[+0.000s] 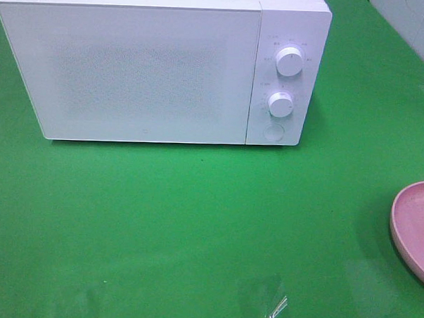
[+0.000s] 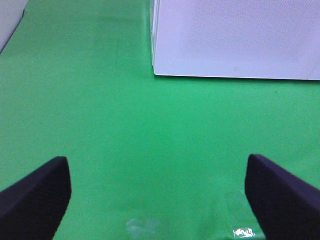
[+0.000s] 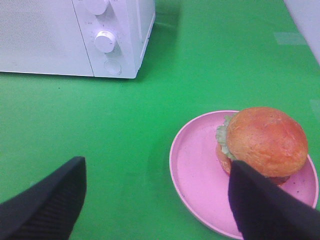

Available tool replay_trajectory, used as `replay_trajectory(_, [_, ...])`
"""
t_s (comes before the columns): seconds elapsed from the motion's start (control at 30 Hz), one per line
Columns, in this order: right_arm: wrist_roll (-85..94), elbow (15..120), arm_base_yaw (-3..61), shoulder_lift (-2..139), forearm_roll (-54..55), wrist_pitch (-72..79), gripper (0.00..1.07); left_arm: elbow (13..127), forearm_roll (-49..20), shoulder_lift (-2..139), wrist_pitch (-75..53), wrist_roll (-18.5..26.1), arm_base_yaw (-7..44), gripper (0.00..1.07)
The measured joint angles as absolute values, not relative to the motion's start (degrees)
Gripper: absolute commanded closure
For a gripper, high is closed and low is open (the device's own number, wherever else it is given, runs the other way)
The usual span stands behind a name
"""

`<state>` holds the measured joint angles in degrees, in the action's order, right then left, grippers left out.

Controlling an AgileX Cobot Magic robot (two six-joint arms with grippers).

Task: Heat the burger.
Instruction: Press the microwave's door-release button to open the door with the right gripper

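I'm seeing the left gripper (image 2: 156,167) hanging over the green table (image 2: 150,110) with its jaws spread wide, and the right gripper (image 3: 156,170) open a bit less wide, holding nothing. Close by the right one, the burger (image 3: 265,140) is sitting on the pink plate (image 3: 197,165); farther back, the white microwave (image 1: 131,71) is standing with its door shut

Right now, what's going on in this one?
Nothing is being handled yet. The burger sits on the pink plate, on the green table to the right of the white microwave, whose door is shut. The right gripper hovers open near the plate, holding nothing. The left gripper is open too, over bare table in front of the microwave's door.
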<state>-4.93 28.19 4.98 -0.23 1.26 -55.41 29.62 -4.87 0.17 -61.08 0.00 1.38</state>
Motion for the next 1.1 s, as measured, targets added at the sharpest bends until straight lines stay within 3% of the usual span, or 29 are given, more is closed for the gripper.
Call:
replay_trajectory(0.77, [-5.16,29.22,4.98,-0.06,1.26,-53.51,0.32,29.62,-4.87,0.17,-61.08,0.00,1.38,0.20])
replay_trajectory(1.1, [-5.21,30.02,4.98,11.29,1.26,-45.15,0.32,29.62,-4.87,0.17,-61.08,0.00,1.38,0.20])
